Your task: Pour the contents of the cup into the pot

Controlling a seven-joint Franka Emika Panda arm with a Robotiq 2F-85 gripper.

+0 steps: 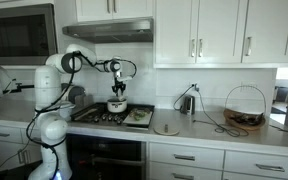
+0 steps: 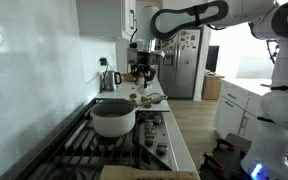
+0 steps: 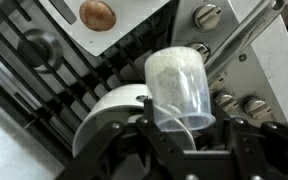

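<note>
White arm (image 1: 84,62) stretched out sideways, pincer (image 3: 189,128) aimed downward, apparently clamped around the cup (image 3: 174,75)

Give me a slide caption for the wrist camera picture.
Tool shut on a clear cup of pale contents above the stove, white pot below.

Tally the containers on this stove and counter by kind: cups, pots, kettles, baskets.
cup: 1
pot: 1
kettle: 1
basket: 1
Total: 4

White cabinets (image 1: 199,30), pale countertop (image 1: 206,129)
</note>
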